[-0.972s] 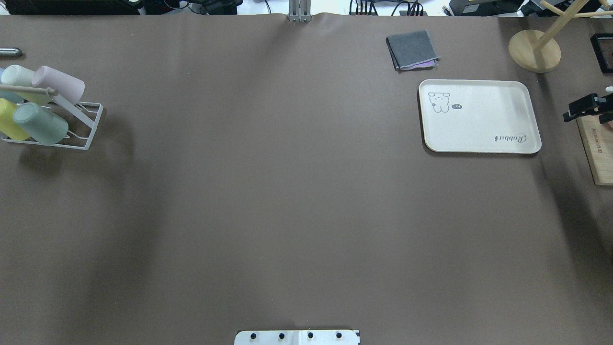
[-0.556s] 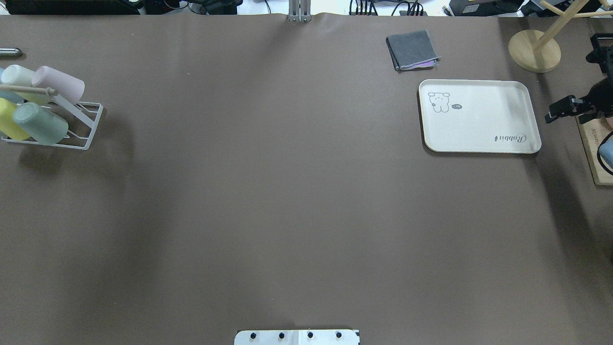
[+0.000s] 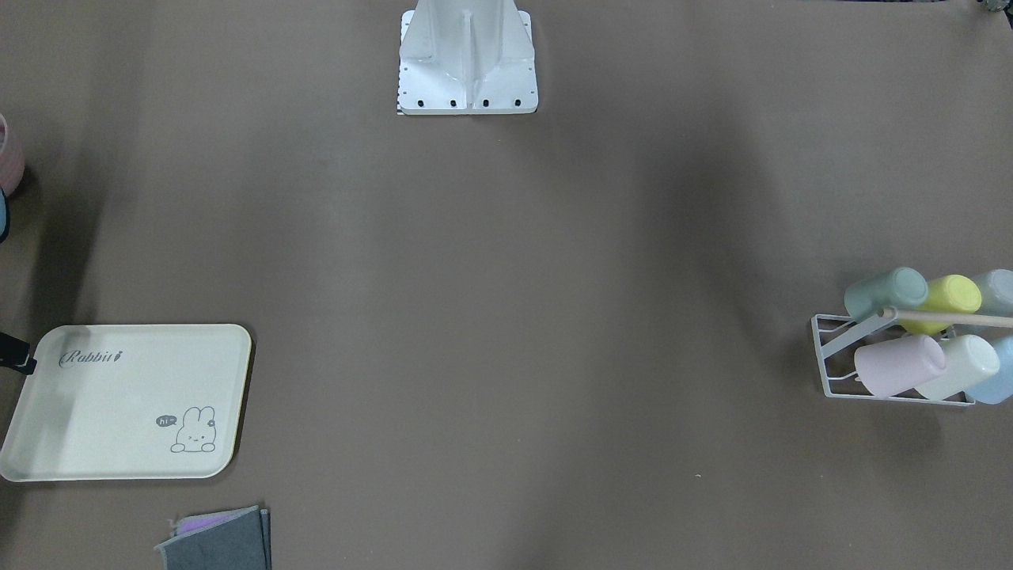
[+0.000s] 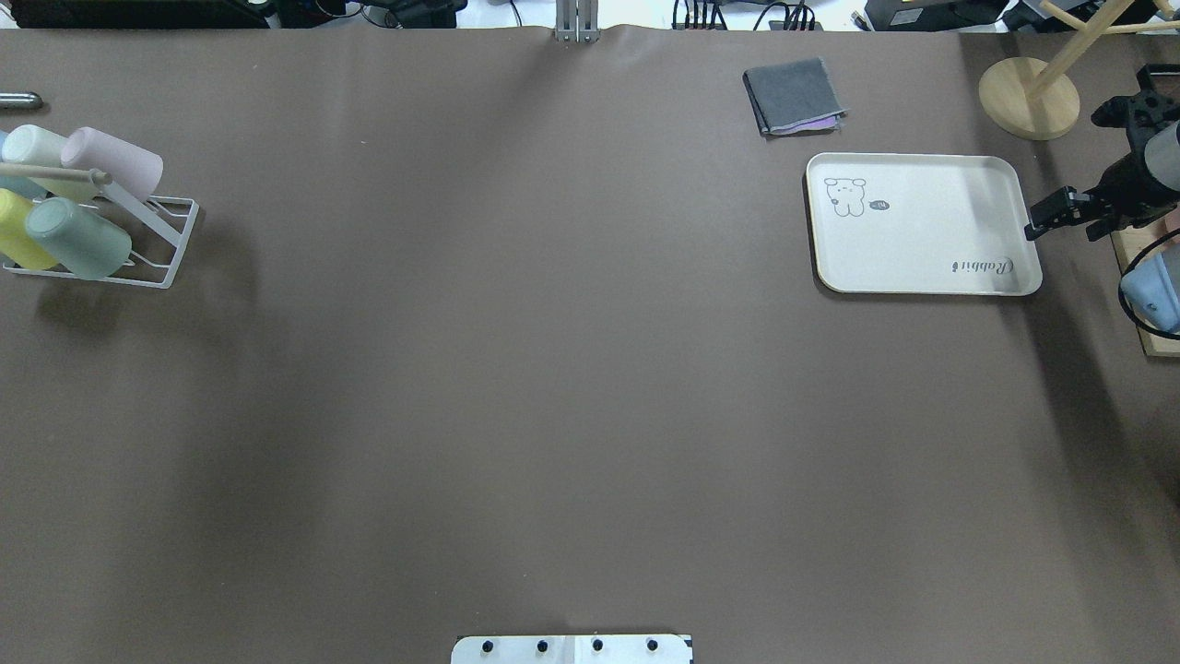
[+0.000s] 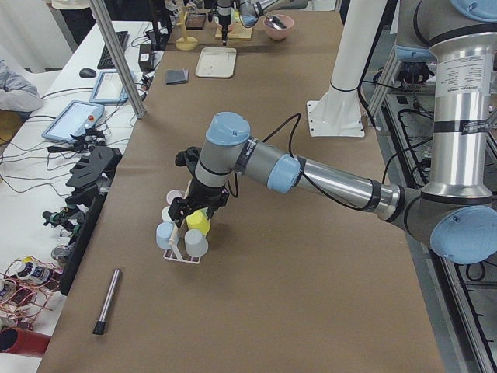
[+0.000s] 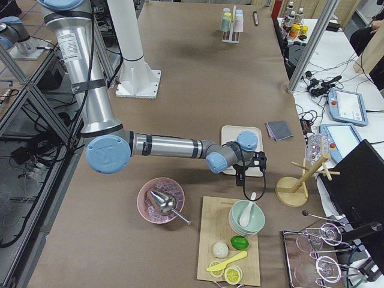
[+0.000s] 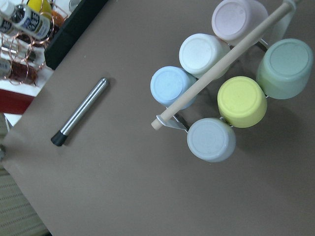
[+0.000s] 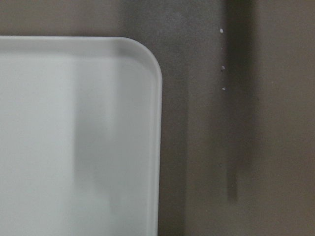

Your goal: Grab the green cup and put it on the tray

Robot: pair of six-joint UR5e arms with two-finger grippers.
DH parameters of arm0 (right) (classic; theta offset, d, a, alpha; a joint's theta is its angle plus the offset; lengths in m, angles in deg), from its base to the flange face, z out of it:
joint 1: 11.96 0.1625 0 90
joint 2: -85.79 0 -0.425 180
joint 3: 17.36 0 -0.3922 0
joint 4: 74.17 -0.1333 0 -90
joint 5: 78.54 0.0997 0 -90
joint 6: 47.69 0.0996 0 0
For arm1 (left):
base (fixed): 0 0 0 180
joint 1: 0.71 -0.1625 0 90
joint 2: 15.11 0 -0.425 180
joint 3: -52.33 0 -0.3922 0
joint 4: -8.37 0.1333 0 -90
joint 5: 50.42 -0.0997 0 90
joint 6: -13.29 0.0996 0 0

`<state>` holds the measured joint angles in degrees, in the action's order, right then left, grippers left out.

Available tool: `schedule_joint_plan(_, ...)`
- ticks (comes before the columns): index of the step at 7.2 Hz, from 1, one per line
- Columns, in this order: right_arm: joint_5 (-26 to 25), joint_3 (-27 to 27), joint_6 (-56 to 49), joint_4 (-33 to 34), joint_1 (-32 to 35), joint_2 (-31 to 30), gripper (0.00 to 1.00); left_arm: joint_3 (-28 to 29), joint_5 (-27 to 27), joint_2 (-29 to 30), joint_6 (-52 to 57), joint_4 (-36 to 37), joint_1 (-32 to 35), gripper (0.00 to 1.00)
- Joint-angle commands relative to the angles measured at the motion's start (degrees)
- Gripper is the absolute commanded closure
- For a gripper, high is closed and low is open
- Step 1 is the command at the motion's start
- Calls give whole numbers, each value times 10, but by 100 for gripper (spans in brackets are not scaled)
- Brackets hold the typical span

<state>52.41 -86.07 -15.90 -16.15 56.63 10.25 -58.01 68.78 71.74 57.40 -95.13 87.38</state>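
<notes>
The green cup (image 4: 78, 238) stands upside down in a white wire rack (image 4: 166, 242) at the table's far left, bottom up; it also shows in the front view (image 3: 885, 291) and the left wrist view (image 7: 285, 69). The cream tray (image 4: 922, 224) lies flat at the right, also seen from the front (image 3: 119, 404) and under the right wrist camera (image 8: 74, 137). My right gripper (image 4: 1046, 214) hovers at the tray's right edge; it is open; whether it is starting to close I cannot tell. My left gripper (image 5: 189, 216) hangs just above the rack, seen only from the side, and is open.
Yellow (image 4: 17, 231), pink (image 4: 115, 159) and pale cups share the rack under a wooden rod. A metal muddler (image 4: 20, 99) lies beyond the rack. A grey cloth (image 4: 795, 95), a wooden stand (image 4: 1028, 97) and a cutting board (image 4: 1148, 304) surround the tray.
My right arm has come in from the right edge of the overhead view toward the tray's right rim. The cups, rack and tray have not moved.
</notes>
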Motion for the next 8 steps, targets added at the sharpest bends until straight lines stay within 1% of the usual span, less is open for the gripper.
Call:
schedule_joint_plan(1,1,15,0,0,-7,8,15,-2,-102,-7,73,-111,-78,3)
schedule_joint_plan(2,0,16,0,0,-11,9,15,-14,-165,-16,99,-142,-128,3)
schedule_joint_plan(3,1,17,0,0,-12,9,18,-35,-229,-17,111,-142,-181,2)
schedule_joint_plan(5,1,27,-1,-1,-14,17,29,-66,-347,-16,133,-141,-274,3)
schedule_joint_plan(6,0,31,0,-1,-14,21,32,-83,-415,-17,142,-141,-330,2)
schedule_joint_plan(7,0,33,-1,-1,-14,21,35,-87,-464,-17,162,-141,-376,2)
schedule_joint_plan(8,1,33,-1,-1,-15,21,38,-88,-489,-17,175,-141,-399,2)
